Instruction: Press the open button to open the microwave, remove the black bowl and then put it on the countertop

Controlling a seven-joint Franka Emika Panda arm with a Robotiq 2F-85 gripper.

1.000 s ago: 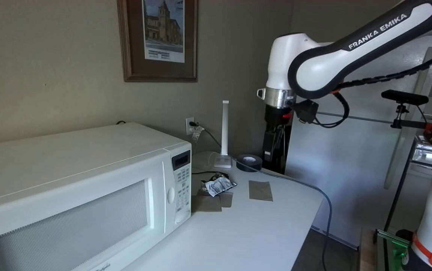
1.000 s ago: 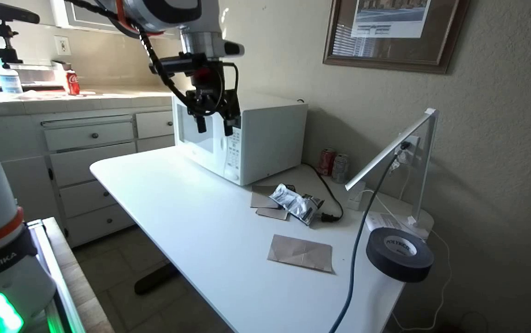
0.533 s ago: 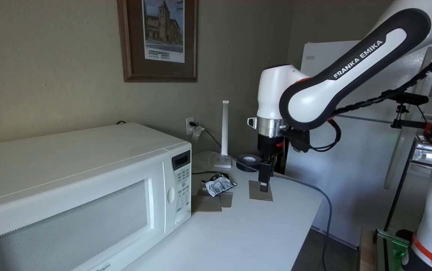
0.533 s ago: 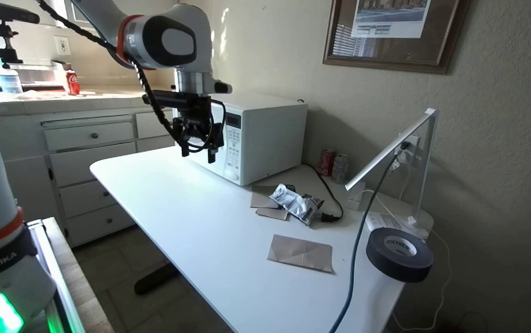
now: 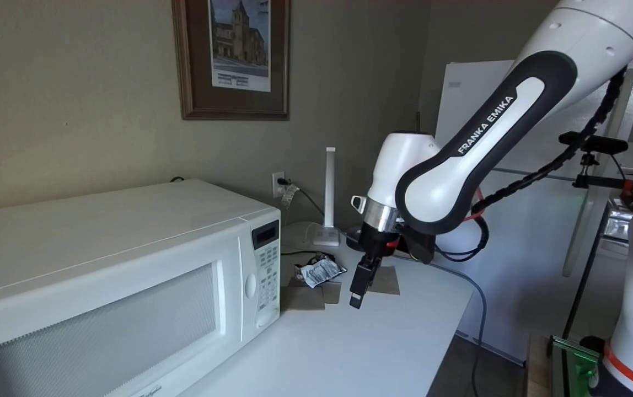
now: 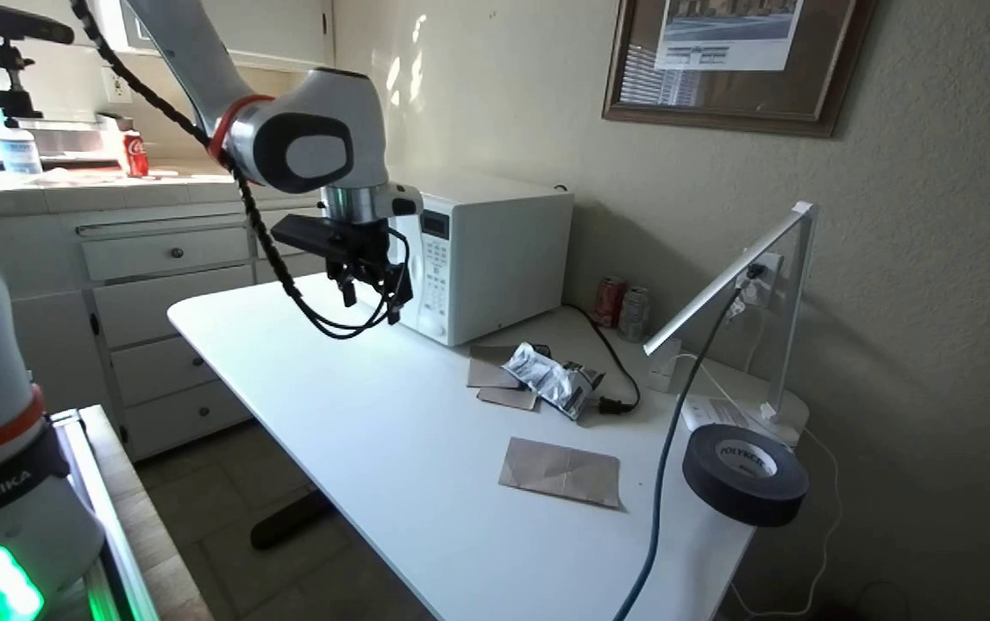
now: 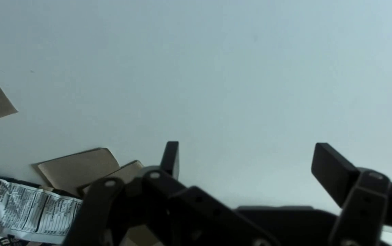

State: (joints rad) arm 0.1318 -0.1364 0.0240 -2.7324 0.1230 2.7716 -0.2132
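Observation:
The white microwave (image 5: 101, 220) stands on the countertop with its door shut; it also shows in an exterior view (image 6: 508, 267). Its control panel (image 5: 268, 270) has a dark display at the top and a large button (image 5: 266, 317) at the bottom. The black bowl is out of view. The white countertop (image 5: 344, 347) fills most of the wrist view (image 7: 216, 68). My gripper (image 5: 355, 300) hangs above the countertop in front of the microwave, apart from it, tilted with its tips toward it. In the wrist view the gripper (image 7: 247, 152) is open with nothing between its fingers.
A silver packet (image 6: 554, 379) and brown card pieces (image 6: 495, 366) lie beside the microwave. Another brown card (image 6: 560, 472), a black tape roll (image 6: 715, 483), a white lamp (image 6: 792, 302) and a dark cable (image 6: 661, 483) are farther along. Two cans (image 6: 622, 306) stand by the wall.
My gripper has come down from higher up and moved closer to the microwave. It has gone from pointing straight down to tilting toward the microwave. The other things have not moved.

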